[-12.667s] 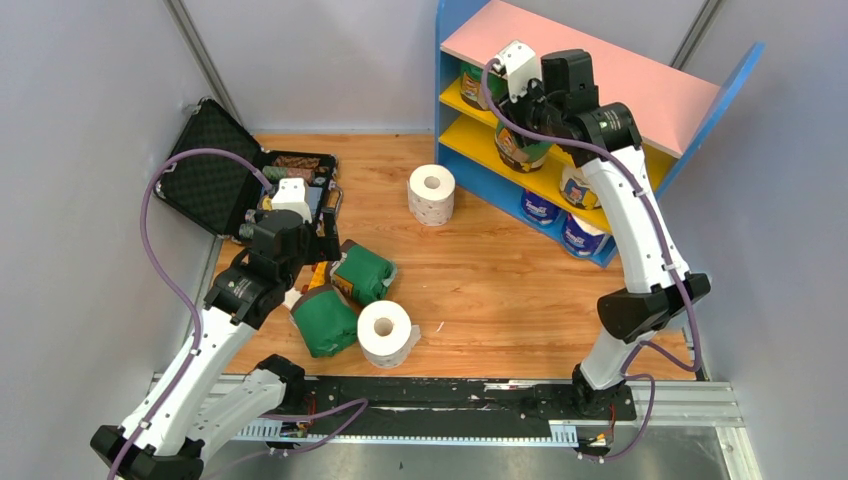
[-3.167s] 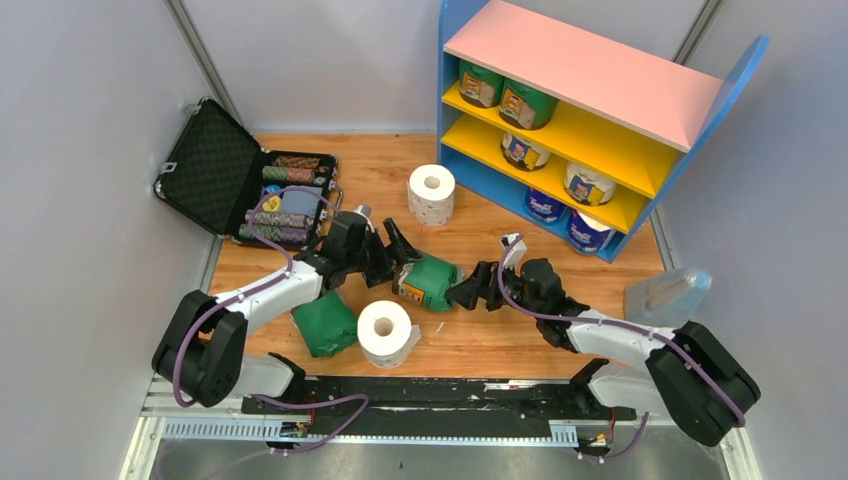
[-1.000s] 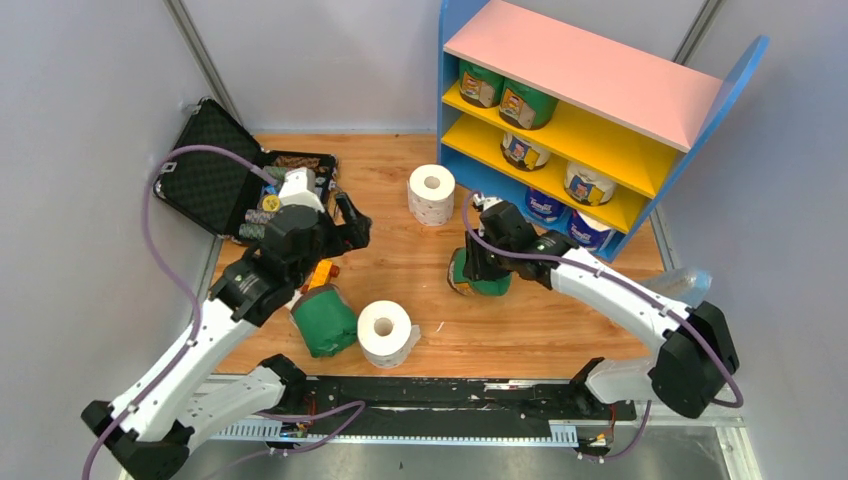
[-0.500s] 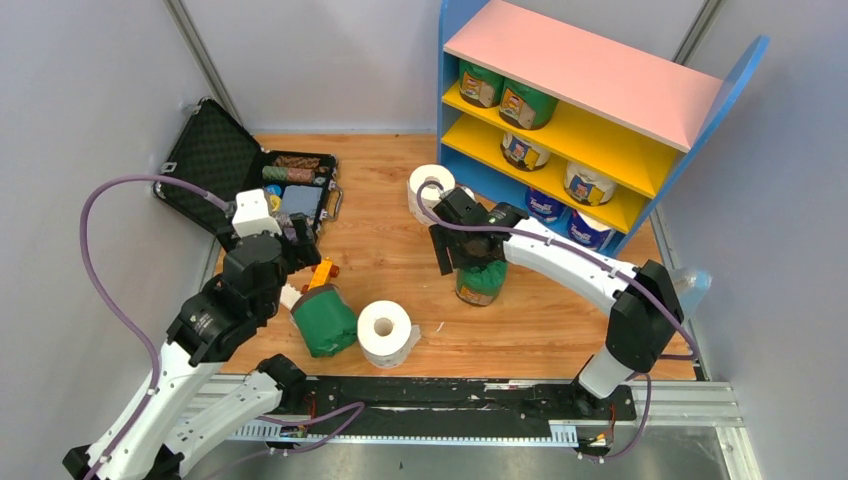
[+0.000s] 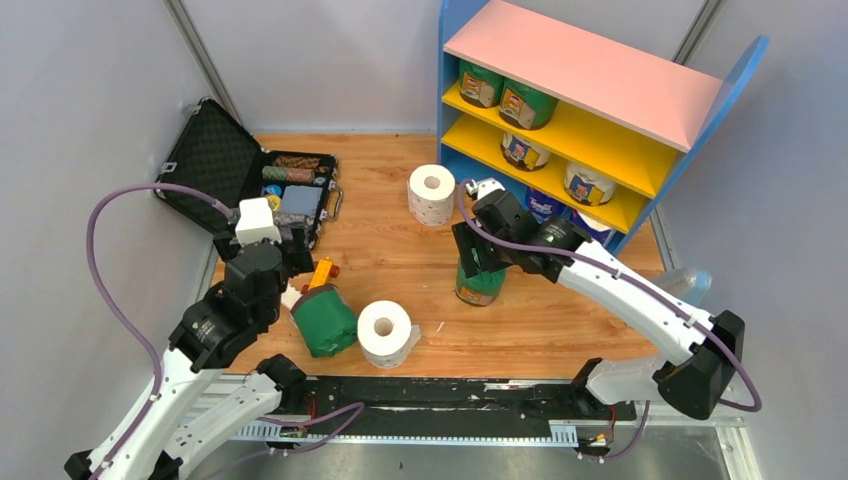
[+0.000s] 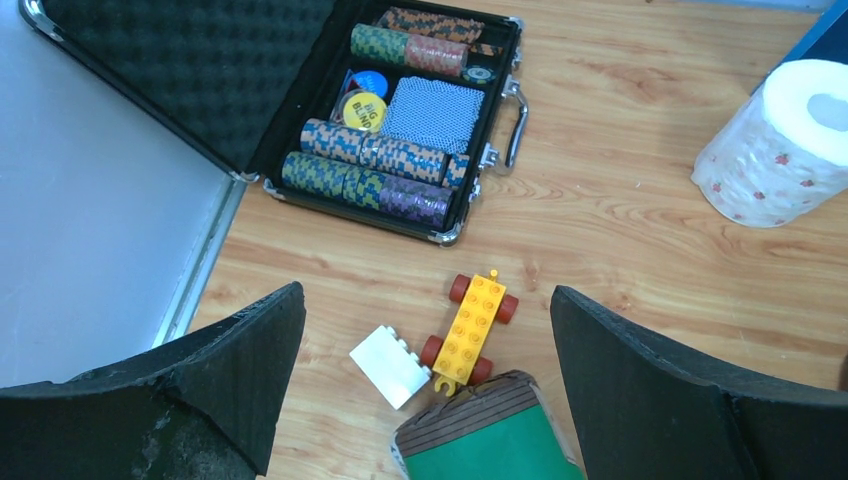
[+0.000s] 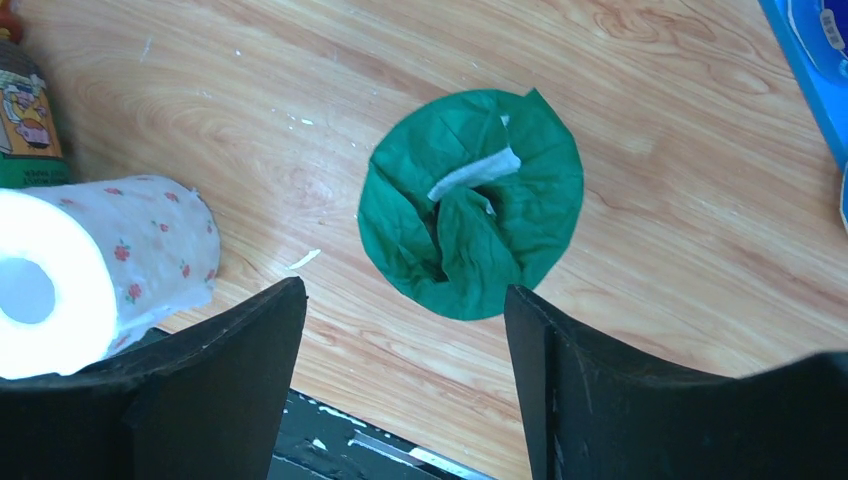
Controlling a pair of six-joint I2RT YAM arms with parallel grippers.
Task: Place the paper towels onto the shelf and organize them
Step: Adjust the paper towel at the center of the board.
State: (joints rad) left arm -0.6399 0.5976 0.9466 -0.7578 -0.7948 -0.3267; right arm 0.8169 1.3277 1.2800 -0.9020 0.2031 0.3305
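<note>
Green roll [image 7: 470, 200] stands upright on the bench [image 5: 560, 320], gathered wrap end facing up, directly beneath the right gripper [image 7: 400, 295]. That gripper is spread wide with both fingers still above the roll, and it is not clamped on it. A dotted roll [image 7: 90, 260] stands upright nearby. The shelf [image 5: 580, 70] stands beyond and to the right, well apart from the green roll, with other rolls already on its boards.

The left gripper [image 6: 425, 295] hangs fully spread and grips nothing. Below it are an orange toy car [image 6: 470, 325] and a white brick [image 6: 390, 365]. Just beside the car lies the labelled end of a second green roll [image 6: 485, 445]. An open black case [image 6: 400, 120] is farther off.
</note>
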